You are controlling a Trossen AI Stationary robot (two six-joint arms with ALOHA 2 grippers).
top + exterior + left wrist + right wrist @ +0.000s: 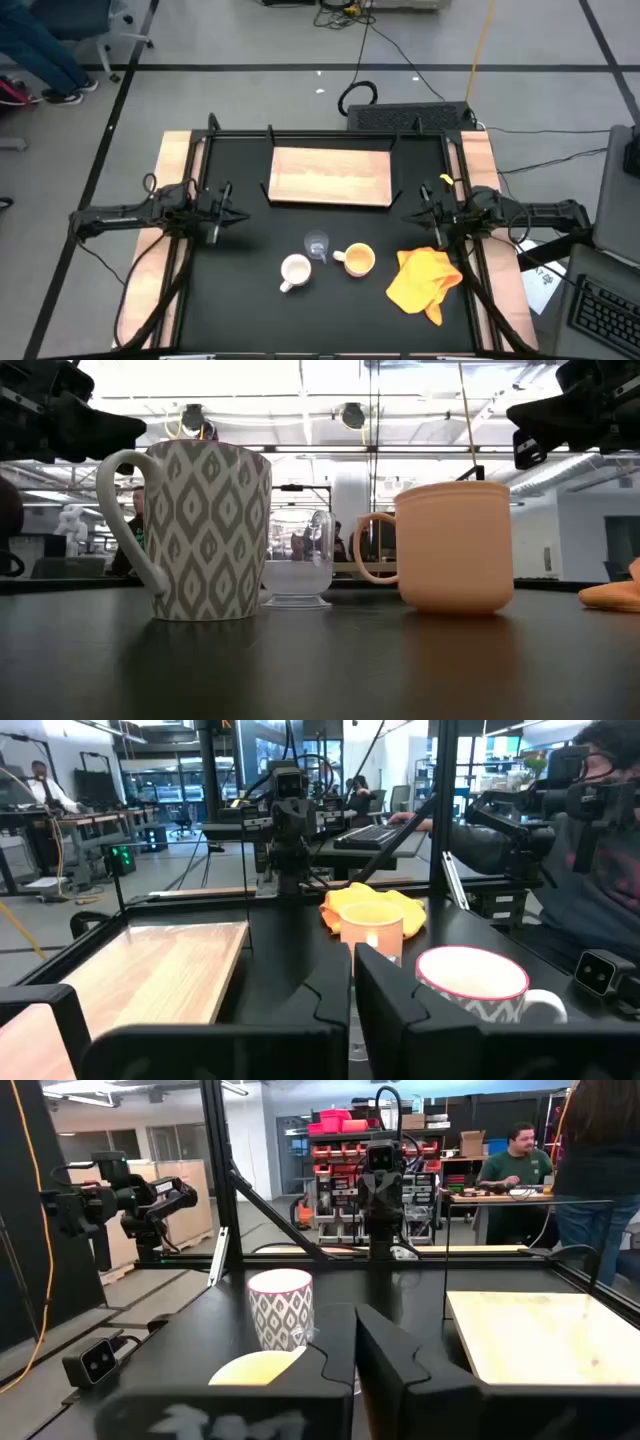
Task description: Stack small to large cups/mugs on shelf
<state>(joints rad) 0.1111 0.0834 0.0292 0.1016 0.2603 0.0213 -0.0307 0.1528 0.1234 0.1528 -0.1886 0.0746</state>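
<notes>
— Since both grippers hang closed and empty, has stacking begun?
— No. Between the left gripper (pixel 237 214) and right gripper (pixel 412 215), the shelf (pixel 330 177) lies bare; white mug (pixel 295 269), glass cup (pixel 318 246) and orange mug (pixel 358 259) stand separate, nearer the front.

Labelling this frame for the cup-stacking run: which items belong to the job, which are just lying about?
Job:
- white patterned handled mug
- orange-yellow handled mug
- small clear glass cup
- flat light-wood shelf board, nothing on it
- left gripper and right gripper, both shut, empty, at the table's sides

Lying about:
- crumpled yellow cloth on the black tabletop
</notes>
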